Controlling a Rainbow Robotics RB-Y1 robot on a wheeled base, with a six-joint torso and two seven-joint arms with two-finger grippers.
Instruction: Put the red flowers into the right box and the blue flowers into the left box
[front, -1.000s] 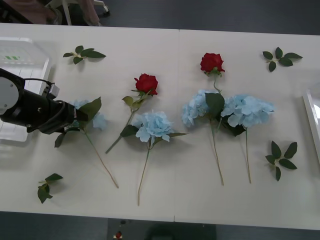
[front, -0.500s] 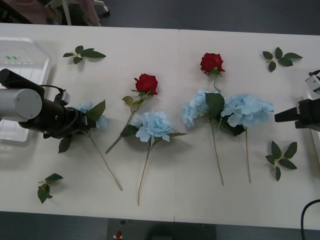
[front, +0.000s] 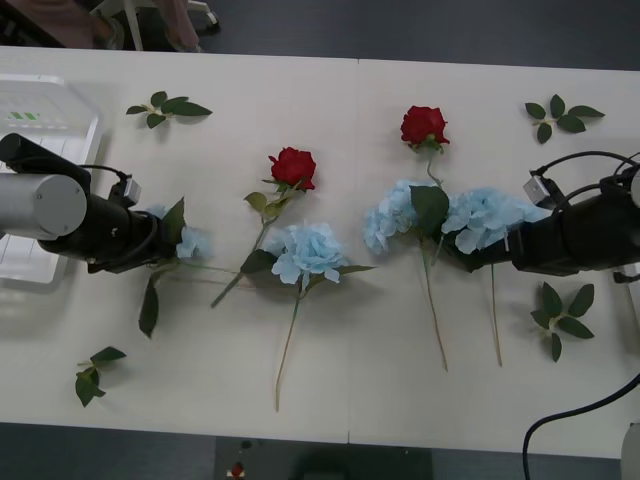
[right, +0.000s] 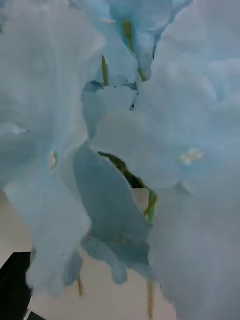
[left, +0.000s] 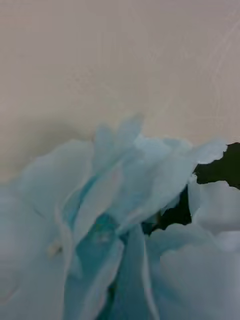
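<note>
Sorting is judged barely begun: no flower is seen inside the left box (front: 40, 130), which lies at the tabletop's (front: 330, 390) far-left edge, partly behind the left arm. Two red flowers are recorded loose on the tabletop, one (front: 292, 166) left of centre, one (front: 424, 125) right of centre. Four blue flowers are recorded outside any box: one (front: 190, 240) at the left hand, one (front: 308, 250) at centre just below the first rose, and two right of centre, one (front: 393, 215) touching the other (front: 490, 218). The left hand (front: 158, 243) is placed at the leftmost blue head, whose stem and leaf appear tilted off their rest; its fingers are closing on the flower, pale petals (left: 115, 225) lying close before its wrist camera. The right hand (front: 505, 243) is placed against the rightmost blue head (right: 125, 150); its fingers are wide open. All six flowers are judged outstanding.
</note>
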